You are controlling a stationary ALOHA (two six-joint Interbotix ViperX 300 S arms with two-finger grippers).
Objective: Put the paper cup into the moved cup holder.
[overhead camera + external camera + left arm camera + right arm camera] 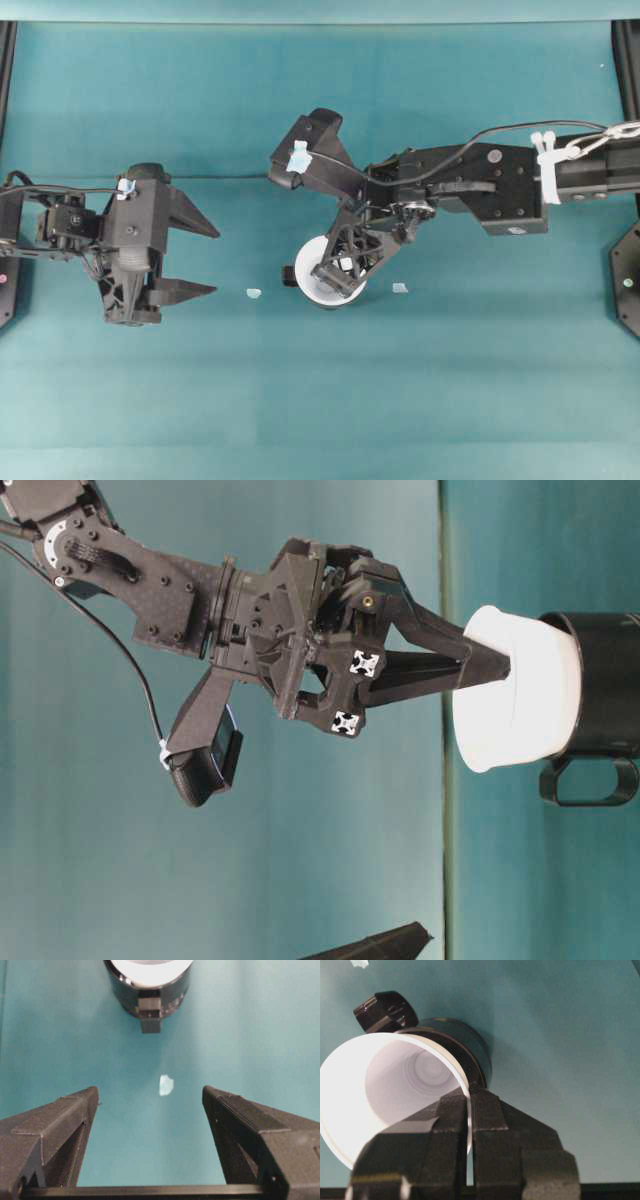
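The white paper cup [385, 1090] sits nested inside the black cup holder [465, 1047] on the teal desk [450, 380]. The right pincer [469, 1105] is clamped on the cup's rim. The left pincer [150, 1105] gapes wide, holding nothing.

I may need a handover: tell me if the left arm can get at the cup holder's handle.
Probably yes. The left end effector is open and faces the handle across bare table; only a small scrap lies between.
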